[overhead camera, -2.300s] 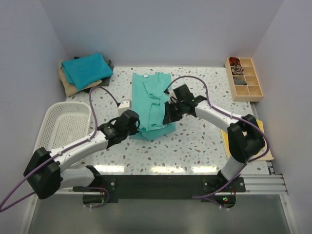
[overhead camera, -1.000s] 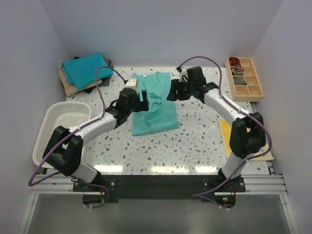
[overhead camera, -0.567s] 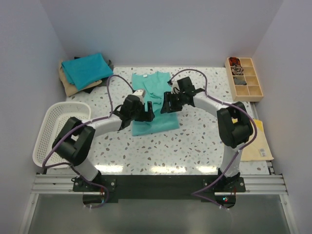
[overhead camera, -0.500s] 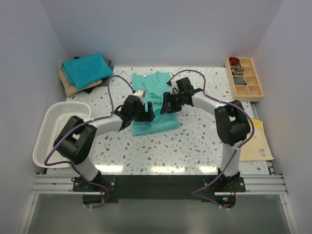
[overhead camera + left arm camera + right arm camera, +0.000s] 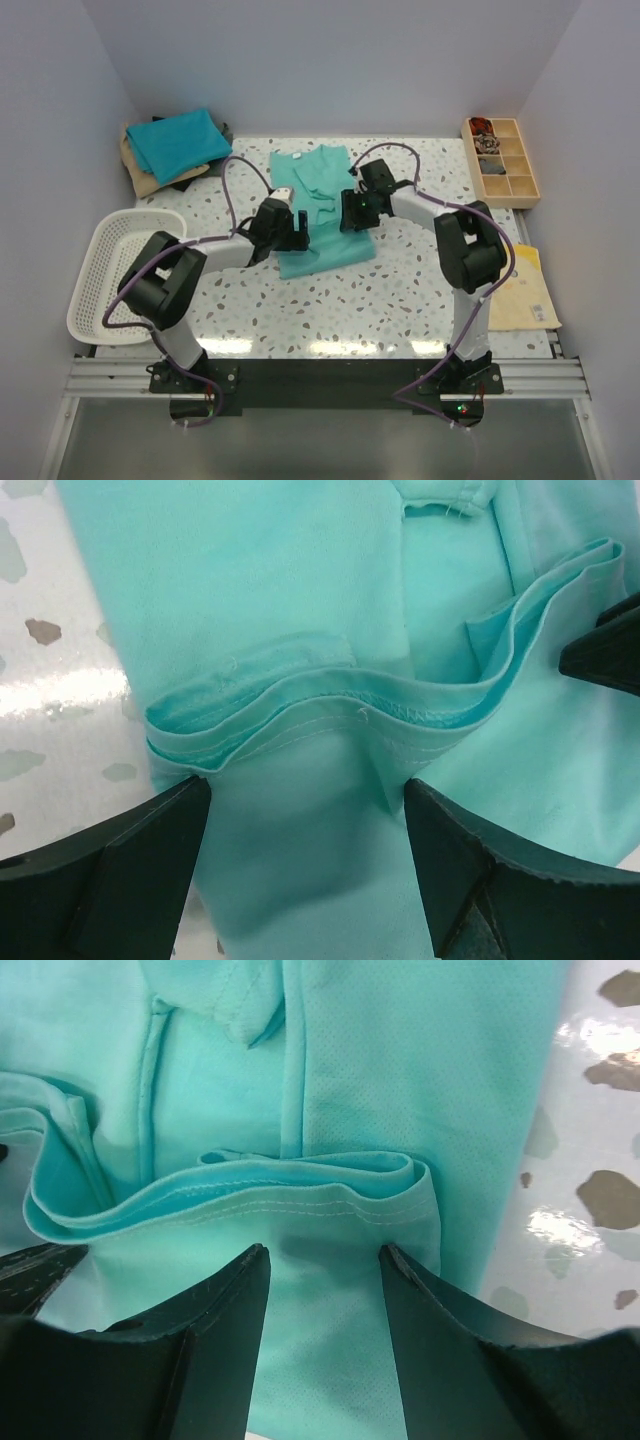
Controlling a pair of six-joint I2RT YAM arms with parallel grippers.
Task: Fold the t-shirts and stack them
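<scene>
Left gripper (image 5: 305, 802) has its fingers spread wide, and a raised hem fold of the light sea-green cloth t-shirt (image 5: 335, 255) runs across right at its tips, with nothing pinched that I can see. Right gripper (image 5: 323, 1260) is parted too, just narrower, with another bunched hem ridge lying just past its tips. From above they face each other across the shirt, left at its 8 o'clock side, right at its 3 o'clock side. The shirt lies mid-table on the speckled white terrazzo table (image 5: 410, 290), collar toward 12 o'clock. Out at 10 o'clock a folded teal-blue t-shirt (image 5: 178, 140) tops a tan folded t-shirt (image 5: 140, 180). White mesh plastic basket (image 5: 130, 270) at 8 o'clock, wooden compartment tray (image 5: 520, 185) at 2 o'clock, flat yellow and tan sheets (image 5: 525, 290) at 4 o'clock.
</scene>
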